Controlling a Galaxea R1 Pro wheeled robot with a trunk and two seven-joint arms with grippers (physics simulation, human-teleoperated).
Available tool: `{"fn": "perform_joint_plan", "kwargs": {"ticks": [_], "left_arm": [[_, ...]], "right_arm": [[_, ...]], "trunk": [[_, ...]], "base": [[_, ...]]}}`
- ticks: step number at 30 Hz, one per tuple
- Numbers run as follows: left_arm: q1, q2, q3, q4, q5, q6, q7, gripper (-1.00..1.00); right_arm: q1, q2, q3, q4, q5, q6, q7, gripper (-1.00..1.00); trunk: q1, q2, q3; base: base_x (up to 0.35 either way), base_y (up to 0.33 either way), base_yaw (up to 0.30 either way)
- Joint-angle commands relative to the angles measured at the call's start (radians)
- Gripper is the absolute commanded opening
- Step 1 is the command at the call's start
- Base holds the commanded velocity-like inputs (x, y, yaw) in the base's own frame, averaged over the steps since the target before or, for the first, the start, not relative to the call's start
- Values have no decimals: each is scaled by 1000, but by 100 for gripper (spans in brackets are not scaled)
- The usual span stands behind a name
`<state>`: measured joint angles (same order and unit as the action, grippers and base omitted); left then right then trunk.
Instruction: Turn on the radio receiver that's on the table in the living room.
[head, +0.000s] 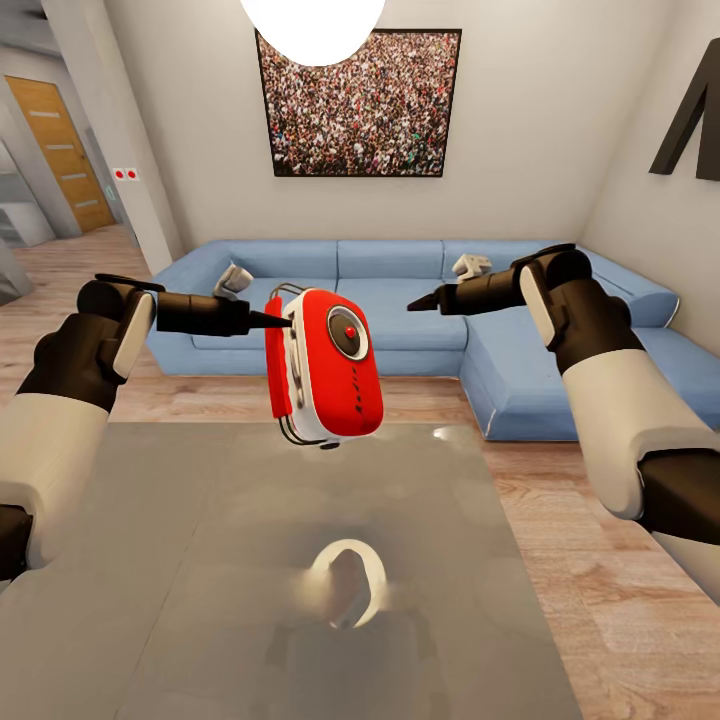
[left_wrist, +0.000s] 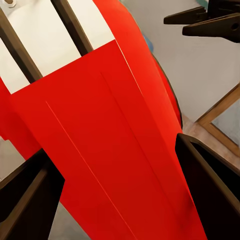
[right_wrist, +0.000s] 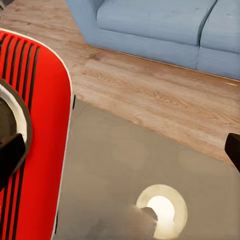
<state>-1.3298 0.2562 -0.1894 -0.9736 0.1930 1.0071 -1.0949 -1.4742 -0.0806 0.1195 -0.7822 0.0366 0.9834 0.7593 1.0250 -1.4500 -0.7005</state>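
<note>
Nearest the camera, across the lower half of the head view, lay the glossy grey top of the table, mirroring a round ceiling lamp. Above its far edge, at the centre of the frame, the radio receiver hung in the air, lifted clear of the tabletop and tilted, its red face with the round dial turned toward the camera. The left gripper came in from the left of the frame and was clenched on the radio's side; in the left wrist view its dark fingers sat on either side of the red casing. The right gripper pointed in from the right of the frame, apart from the radio and holding nothing. Its fingertips were wide apart, the gripper open.

The step in hand appeared to be pressing the switch: the radio was held up and presented, and the free gripper faced its front. The next move would call for a short, steady push toward the dial while the left gripper kept its hold.

There was open air between the right gripper and the radio. The blue sofa stood beyond the table, with wood floor between.
</note>
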Motion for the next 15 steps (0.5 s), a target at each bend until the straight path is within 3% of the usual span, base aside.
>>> {"fn": "perform_joint_plan", "kwargs": {"ticks": [1,15], "left_arm": [[0,0,0,-1,10,4,0,-100],[0,0,-8,-1,9,4,0,-100]], "right_arm": [[0,0,0,0,0,0,0,100],[0,16,3,3,-1,1,49,100]], "trunk": [[0,0,0],[0,0,0]], "base": [[0,0,0],[0,0,0]]}}
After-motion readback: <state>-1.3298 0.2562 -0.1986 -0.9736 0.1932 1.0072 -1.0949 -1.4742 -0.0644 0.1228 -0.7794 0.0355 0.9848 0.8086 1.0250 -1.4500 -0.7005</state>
